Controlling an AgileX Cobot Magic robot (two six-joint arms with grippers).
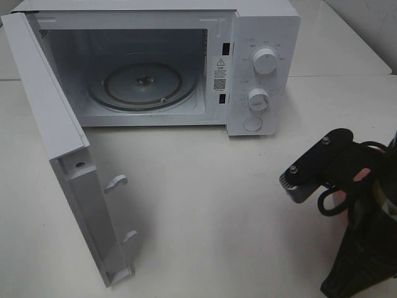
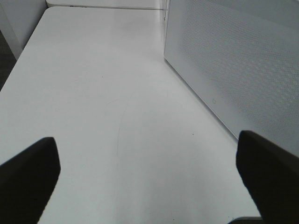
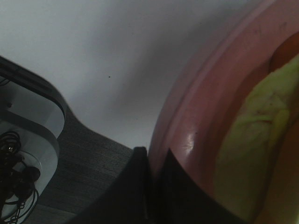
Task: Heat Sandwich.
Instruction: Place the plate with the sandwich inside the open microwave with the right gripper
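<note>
Clamping the rim of the pink plate (image 3: 201, 107) tightly with the right gripper (image 3: 150, 161), low at the near right side of the table (image 1: 217, 205), well apart from the microwave (image 1: 260, 37). Carrying the sandwich (image 3: 261, 121) on that plate. Seeing only a part of its pale yellow-green filling and a little brown crust in the right wrist view, and almost nothing of it from the high camera, behind the arm. Holding the left gripper (image 2: 149, 172) spread wide and empty above the bare table, beside a white dotted panel of the microwave, touching nothing.

Judging the step in hand as bringing the loaded plate to the open oven. Probably needing, for doing this well:

- keeping the plate level, guarding against sagging at the far side and sliding of the sandwich under a grip at one edge only;
- moving slowly and without jerks;
- approaching straight toward the opening, passing to the right of the door (image 1: 56, 143) swung out to the left;
- lifting over the front sill before lowering;
- aiming at the middle of the bare glass turntable (image 1: 142, 84);
- releasing only after setting the plate down flat, then pulling back without catching the rim.
</note>
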